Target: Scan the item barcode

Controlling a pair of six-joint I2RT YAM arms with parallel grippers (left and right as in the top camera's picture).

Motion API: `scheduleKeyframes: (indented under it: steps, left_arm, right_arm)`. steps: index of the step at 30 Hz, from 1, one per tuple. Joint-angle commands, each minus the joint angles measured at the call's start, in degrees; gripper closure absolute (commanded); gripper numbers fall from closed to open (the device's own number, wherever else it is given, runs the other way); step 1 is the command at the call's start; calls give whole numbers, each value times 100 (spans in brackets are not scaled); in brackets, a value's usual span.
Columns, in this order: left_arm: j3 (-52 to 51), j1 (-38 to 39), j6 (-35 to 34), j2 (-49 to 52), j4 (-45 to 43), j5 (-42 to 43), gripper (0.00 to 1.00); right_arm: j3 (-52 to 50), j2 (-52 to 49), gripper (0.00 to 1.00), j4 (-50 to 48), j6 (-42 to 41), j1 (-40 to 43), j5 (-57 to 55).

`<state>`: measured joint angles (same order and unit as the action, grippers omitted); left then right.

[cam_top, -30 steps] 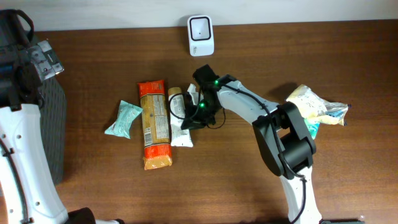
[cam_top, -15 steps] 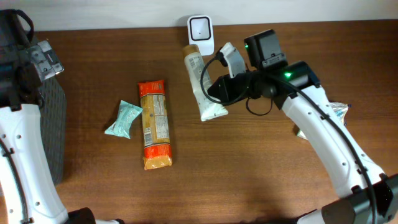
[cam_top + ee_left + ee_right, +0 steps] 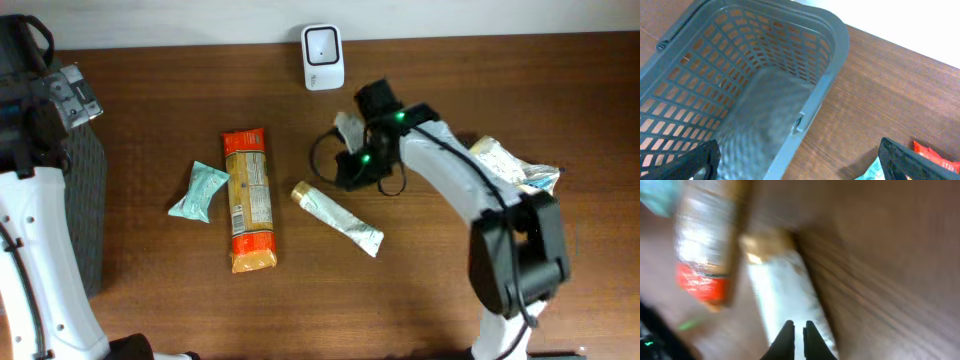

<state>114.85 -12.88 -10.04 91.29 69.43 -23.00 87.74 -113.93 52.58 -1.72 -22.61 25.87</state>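
White tube (image 3: 337, 217) is down on the wood now, lying slantwise between the orange packet (image 3: 248, 200) and the right gripper (image 3: 796, 332). Half a second back it was held up by the scanner (image 3: 322, 56). Right jaws are pinched together on nothing. Left gripper (image 3: 802, 162) gapes wide over the basket (image 3: 830, 70). Print on tube and packet is too small or blurred to read.
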Motion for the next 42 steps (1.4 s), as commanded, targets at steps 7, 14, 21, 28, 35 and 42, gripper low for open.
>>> scheduleKeyframes:
  steps: [7,14,21,28,35,42]
  left_arm:
    - [-7,-4,52,-35,-9,-79,1]
    - [-7,-4,52,-35,-9,-79,1]
    - [-7,-4,52,-35,-9,-79,1]
    - [-7,-4,52,-35,-9,-79,1]
    - [-7,-4,52,-35,-9,-79,1]
    - [-7,-4,52,-35,-9,-79,1]
  right_arm:
    - [37,98,1,964,951,-1582,-2621]
    - [-627,92,0,374,1987,-992,-1853]
    - [-1108,90,46,157,2417,-389,-649]
    - [-881,96,96,160,1871,-317,-9]
    - [623,435,96,573,1878,643,3244]
    - [1379,442,96,321,1882,1220,4096]
